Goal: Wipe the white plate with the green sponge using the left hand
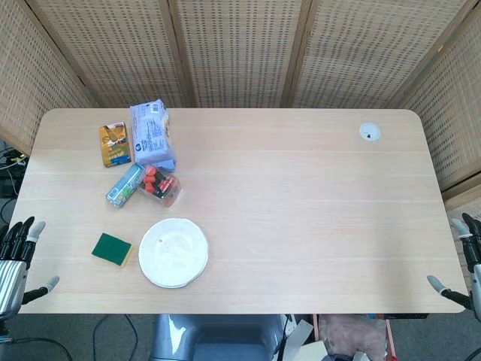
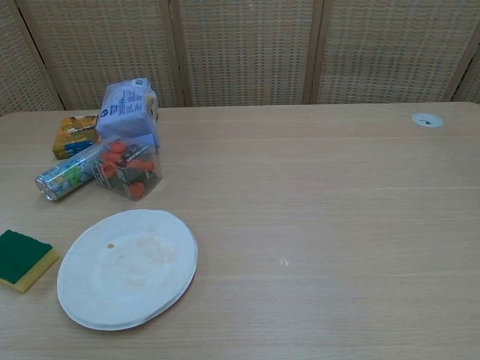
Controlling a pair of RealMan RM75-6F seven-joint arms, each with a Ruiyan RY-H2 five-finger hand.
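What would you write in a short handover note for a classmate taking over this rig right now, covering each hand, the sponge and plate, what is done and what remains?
Left hand: open, holding nothing, off the table's left edge, short of the sponge.
Right hand: open, holding nothing, off the right edge, far from the work.
Green sponge: flat on the table, just left of the white plate, green side up, untouched.
White plate: near the front left, with faint brownish marks visible in the chest view.
Done: nothing yet.
Left: reach in with the left hand, grip the sponge, wipe the plate.
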